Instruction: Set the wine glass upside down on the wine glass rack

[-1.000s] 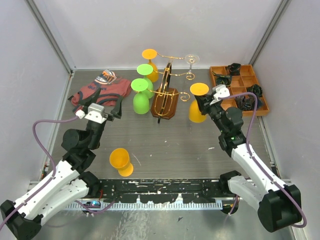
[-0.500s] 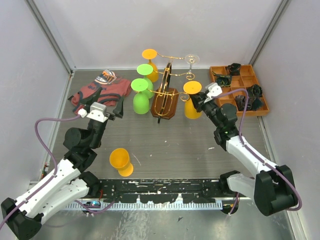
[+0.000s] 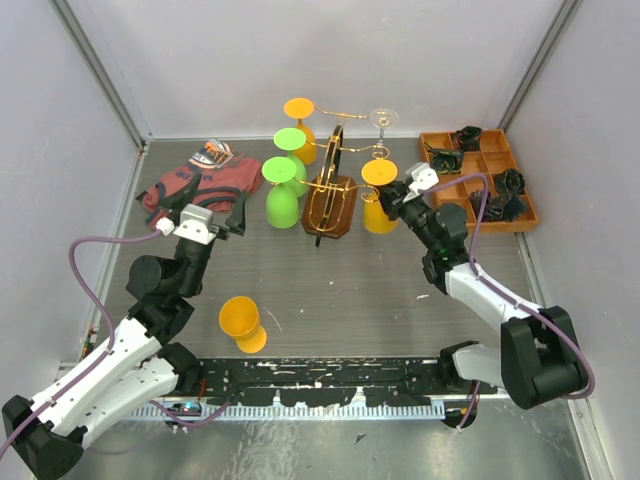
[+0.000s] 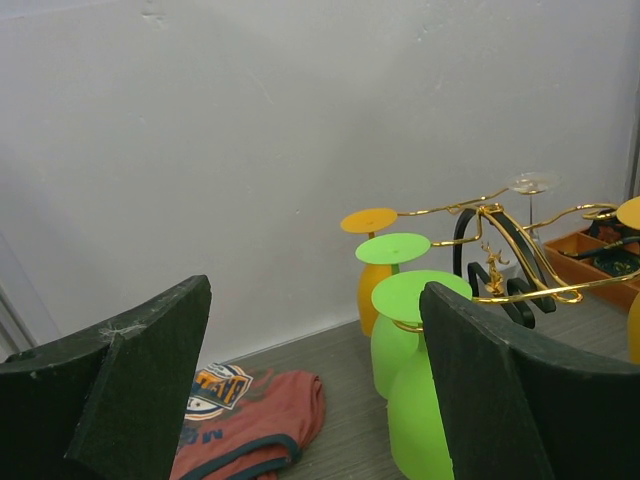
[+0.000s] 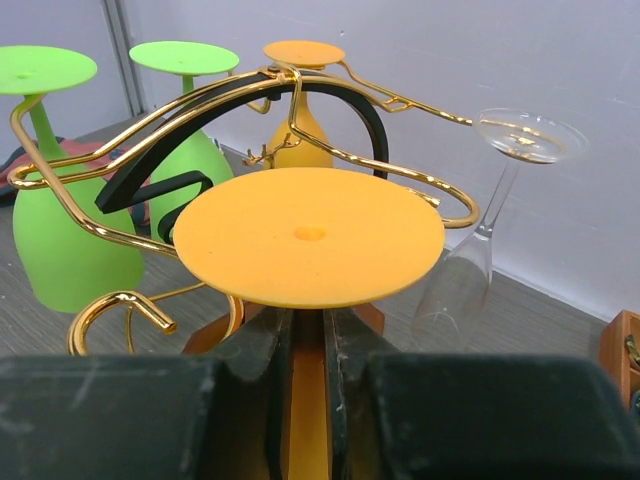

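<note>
Glass (image 3: 380,173) nearer rack (image 3: 330,195) than before

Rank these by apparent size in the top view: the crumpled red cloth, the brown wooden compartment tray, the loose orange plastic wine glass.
1. The brown wooden compartment tray and the crumpled red cloth: near equal in footprint, so not ranked against each other.
2. The loose orange plastic wine glass: clearly smallest, though it sits nearer the camera.

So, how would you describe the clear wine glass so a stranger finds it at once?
Start at the gold wire rack near the back wall. At the end of its back right arm hangs the clear wine glass, upside down. Its neighbours are opaque orange or green; it alone is see-through.
</note>
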Robot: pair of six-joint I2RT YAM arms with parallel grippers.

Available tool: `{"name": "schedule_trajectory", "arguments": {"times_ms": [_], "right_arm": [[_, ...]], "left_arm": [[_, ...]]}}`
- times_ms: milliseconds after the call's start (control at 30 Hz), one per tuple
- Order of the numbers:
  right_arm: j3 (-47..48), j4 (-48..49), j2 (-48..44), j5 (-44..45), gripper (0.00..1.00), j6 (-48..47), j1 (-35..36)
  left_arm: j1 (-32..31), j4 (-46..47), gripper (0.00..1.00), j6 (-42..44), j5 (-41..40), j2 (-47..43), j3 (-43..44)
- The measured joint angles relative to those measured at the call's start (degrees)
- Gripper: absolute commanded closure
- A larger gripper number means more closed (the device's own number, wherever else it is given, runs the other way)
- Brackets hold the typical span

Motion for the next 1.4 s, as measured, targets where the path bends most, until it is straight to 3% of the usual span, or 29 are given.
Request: {"name": "schedule_trajectory", "arguments": {"times_ms": [467, 767, 1400], "right_arm": [[2.49, 7.87, 7.52, -3.52, 0.99, 3.21, -1.51], [8.57, 8.28, 13.29, -5.33, 0.99, 3.82, -1.99], [8.76, 11.67, 18.82, -3.76, 0.99, 5.44, -2.73]], "left_arm": [[0.0, 0.9, 0.07, 1.09, -0.26, 1.6, -0.02], [0.0, 1.33, 0.07, 2.16, -1.31, 1.81, -0.13], [0.0, 2.89, 0.07, 3.08, -1.42, 3.32, -0.15]]}}
